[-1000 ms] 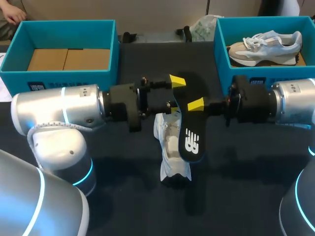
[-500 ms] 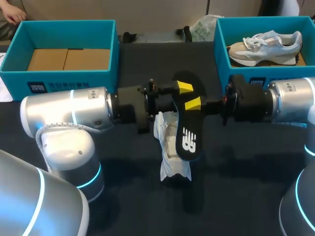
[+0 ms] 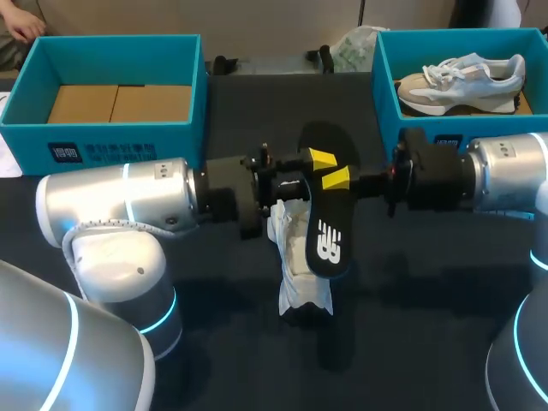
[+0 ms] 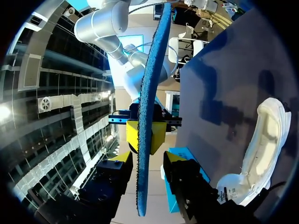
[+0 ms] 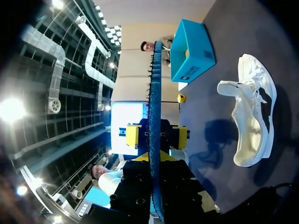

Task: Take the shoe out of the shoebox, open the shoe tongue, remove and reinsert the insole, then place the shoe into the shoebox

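- The left gripper stands open, one finger on each side of the insole without touching it; closing crooked could bend or twist it.
- The shoe lies on the table just below the insole; a dropped insole could miss its opening.
- The right gripper is clamped on the insole, holding it in the air; releasing before the left gripper has a grip would drop it.
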Robot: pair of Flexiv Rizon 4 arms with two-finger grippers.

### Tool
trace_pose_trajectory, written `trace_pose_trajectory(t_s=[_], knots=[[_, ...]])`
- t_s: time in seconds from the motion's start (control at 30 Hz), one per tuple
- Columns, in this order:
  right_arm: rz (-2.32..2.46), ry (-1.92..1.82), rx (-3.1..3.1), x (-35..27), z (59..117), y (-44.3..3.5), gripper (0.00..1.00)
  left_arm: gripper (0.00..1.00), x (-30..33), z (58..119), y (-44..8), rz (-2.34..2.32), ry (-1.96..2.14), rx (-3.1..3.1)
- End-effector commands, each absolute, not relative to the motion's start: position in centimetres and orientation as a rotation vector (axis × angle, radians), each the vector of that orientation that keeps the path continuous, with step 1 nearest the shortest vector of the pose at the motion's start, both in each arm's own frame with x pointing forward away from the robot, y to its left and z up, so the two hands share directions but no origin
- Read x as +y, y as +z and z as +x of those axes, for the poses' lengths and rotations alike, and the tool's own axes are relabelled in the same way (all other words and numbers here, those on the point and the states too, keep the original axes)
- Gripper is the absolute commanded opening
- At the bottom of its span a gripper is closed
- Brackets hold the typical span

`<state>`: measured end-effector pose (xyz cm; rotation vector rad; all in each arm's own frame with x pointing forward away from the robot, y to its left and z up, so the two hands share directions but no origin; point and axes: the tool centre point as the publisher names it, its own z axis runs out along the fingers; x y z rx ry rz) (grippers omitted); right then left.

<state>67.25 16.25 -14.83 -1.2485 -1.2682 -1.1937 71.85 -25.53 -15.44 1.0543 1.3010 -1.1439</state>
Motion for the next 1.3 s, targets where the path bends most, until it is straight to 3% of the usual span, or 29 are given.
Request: trace_pose_trajectory(t_s=[0.03,0.07,0.1,0.2,0.43,0.5,0.53,1.3], knots=[[-1.248,-1.192,-1.269,16.5,67.2,-14.9,0.00,0.34,-25.5,71.6,-15.5,1.050,-1.141,1.302],[-1.248,-1.192,-1.268,16.5,67.2,-14.9,0.00,0.20,-25.5,71.6,-15.5,1.051,-1.141,1.302],[-1.248,-1.193,-1.266,16.5,67.2,-15.0,0.00,0.13,-25.5,71.6,-15.6,1.051,-1.142,1.304],[-1.249,-1.195,-1.263,16.4,67.2,-15.1,0.00,0.00,-25.6,71.6,-15.6,1.049,-1.148,1.309],[-1.241,-1.195,-1.263,16.5,67.0,-15.1,0.00,0.00,-25.6,71.7,-15.9,1.048,-1.164,1.327],[-1.247,-1.209,-1.267,16.3,66.9,-15.1,0.48,0.00,-25.5,71.7,-15.9,1.039,-1.178,1.342],[-1.254,-1.216,-1.263,16.0,66.8,-15.1,1.00,0.00,-25.4,71.7,-15.9,1.037,-1.178,1.342],[-1.380,-1.259,-1.278,8.4,67.4,-16.4,1.00,0.00,-21.1,68.2,-17.0,1.019,-1.239,1.421]])
